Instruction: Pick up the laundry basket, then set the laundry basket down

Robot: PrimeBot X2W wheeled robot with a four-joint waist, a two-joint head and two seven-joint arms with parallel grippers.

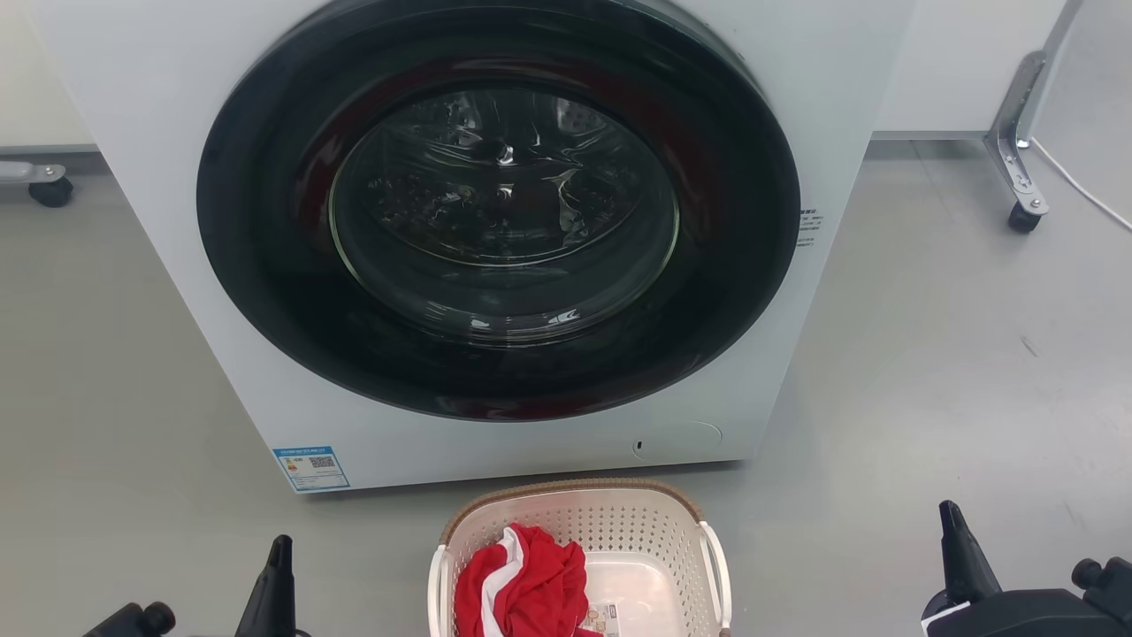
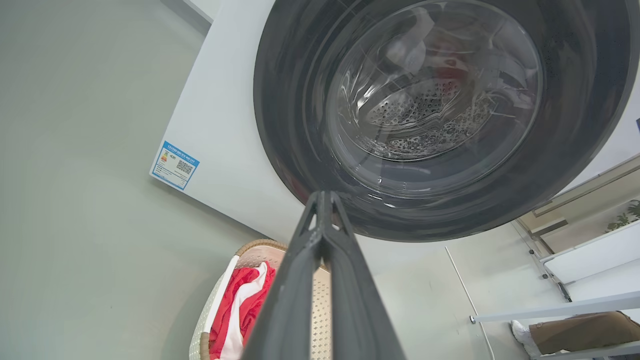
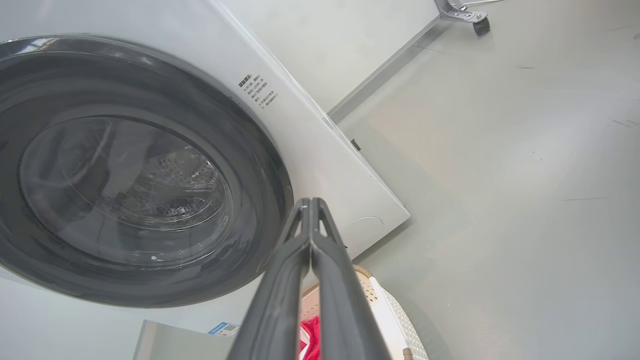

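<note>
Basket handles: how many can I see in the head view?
2. One handle is on the left side of the basket, the other on its right side. None seems hidden.

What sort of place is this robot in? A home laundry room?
Probably a laundry corner mocked up in a lab or test space, not a home: a front-loading washing machine, a laundry basket holding red-and-white cloth on the bare grey floor, and a caster-wheeled metal frame leg nearby.

The washing machine (image 1: 495, 239) was faced downward from the head, also downward and nearer from both wrists; the laundry basket (image 1: 619, 522) was shared near six o'clock.
</note>
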